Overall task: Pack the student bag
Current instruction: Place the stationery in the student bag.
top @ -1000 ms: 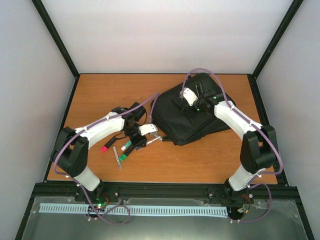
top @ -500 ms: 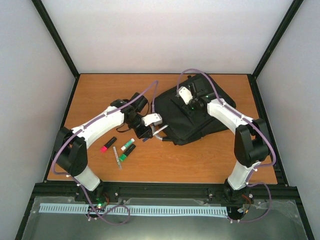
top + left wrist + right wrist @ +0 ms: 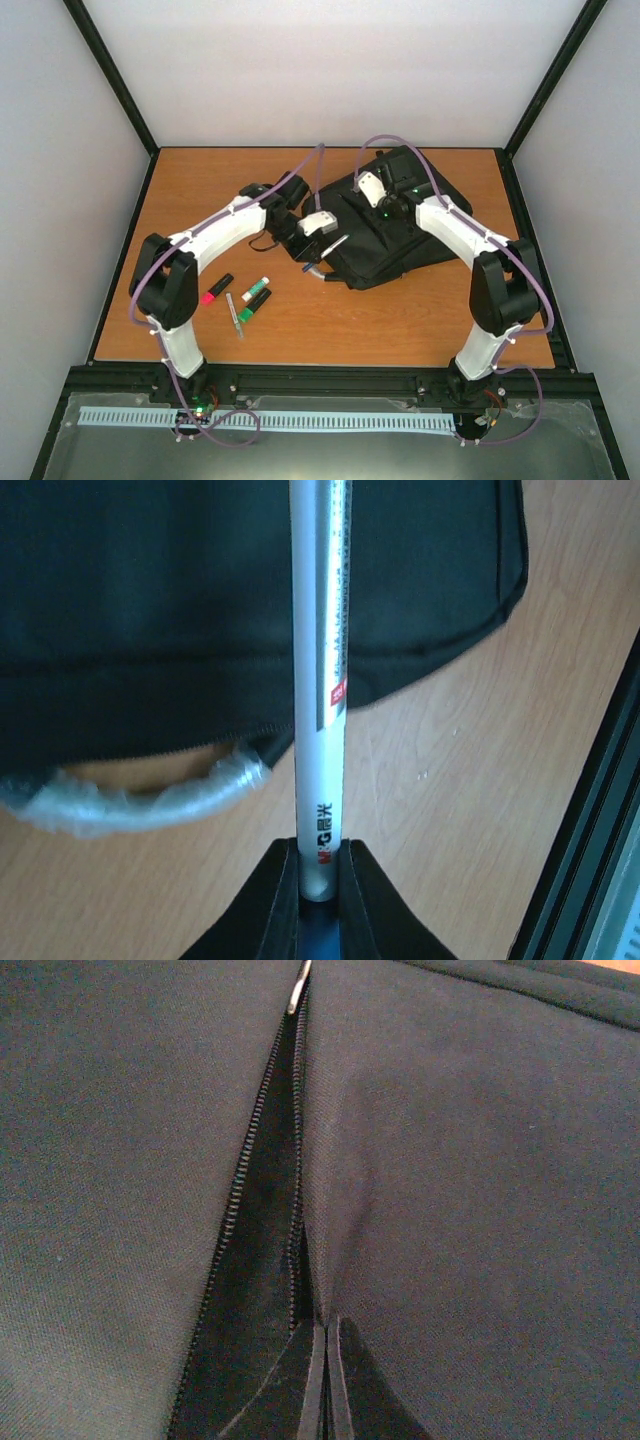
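The left pincer (image 3: 320, 868), grasping the silver pen (image 3: 320, 680), is advancing toward frame centre onto the student bag (image 3: 400, 248), while the right pincer (image 3: 325, 1345) is remaining clenched on bag fabric.

Black student bag (image 3: 480, 1210) fabric filling the view, zip (image 3: 262, 1230) parted into a narrow dark slit, metal pull (image 3: 298, 988) at top, right gripper (image 3: 325, 1380) pinching the slit's right edge

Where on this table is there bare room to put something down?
Bare tabletop lies in the far-left corner behind the left arm, and along the near edge in front of the student bag. It is crowded around the markers, near left.
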Available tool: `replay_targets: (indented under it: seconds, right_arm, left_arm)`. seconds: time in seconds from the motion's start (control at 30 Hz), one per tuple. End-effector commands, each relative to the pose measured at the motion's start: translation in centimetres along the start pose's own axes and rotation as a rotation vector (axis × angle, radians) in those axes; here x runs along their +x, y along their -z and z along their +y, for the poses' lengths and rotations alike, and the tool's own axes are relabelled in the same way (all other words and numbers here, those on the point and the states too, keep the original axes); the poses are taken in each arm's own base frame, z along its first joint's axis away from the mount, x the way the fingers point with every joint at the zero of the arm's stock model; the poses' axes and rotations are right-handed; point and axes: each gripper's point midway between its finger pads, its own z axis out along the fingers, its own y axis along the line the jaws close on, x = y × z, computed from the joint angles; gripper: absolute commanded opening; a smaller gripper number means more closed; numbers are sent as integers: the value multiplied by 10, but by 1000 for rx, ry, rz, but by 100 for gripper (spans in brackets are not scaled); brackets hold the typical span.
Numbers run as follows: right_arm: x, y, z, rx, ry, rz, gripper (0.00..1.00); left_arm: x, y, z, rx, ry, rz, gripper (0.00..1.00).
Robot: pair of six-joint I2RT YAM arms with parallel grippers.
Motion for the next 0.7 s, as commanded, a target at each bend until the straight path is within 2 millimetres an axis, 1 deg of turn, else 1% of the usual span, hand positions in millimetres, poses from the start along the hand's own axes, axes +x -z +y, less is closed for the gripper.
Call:
replay_targets:
  seconds: [0.0,0.13,0.33,0.5,0.57,0.6,0.67]
  right_arm:
    - [-33,39,4,-33,24,-121,3]
    - [-35,54,17,-95,49,-155,3]
    - [-41,72,27,-137,72,-200,3]
    - [-34,72,37,-176,87,-198,3]
    - [-29,69,44,-207,96,-189,3]
    - [-26,68,47,-220,103,-184,3]
    - [-22,66,54,-244,115,-177,3]
  left_arm:
    - [-33,6,-1,44,26,-60,9]
    - [-44,-3,5,65,48,-47,9]
    - [-45,-24,16,86,87,-12,9]
    - [-49,-39,24,99,117,4,9]
    - [-56,-40,27,100,124,-3,10]
    - [-65,-36,26,101,116,-19,10]
    - [-75,-34,28,101,110,-36,10]
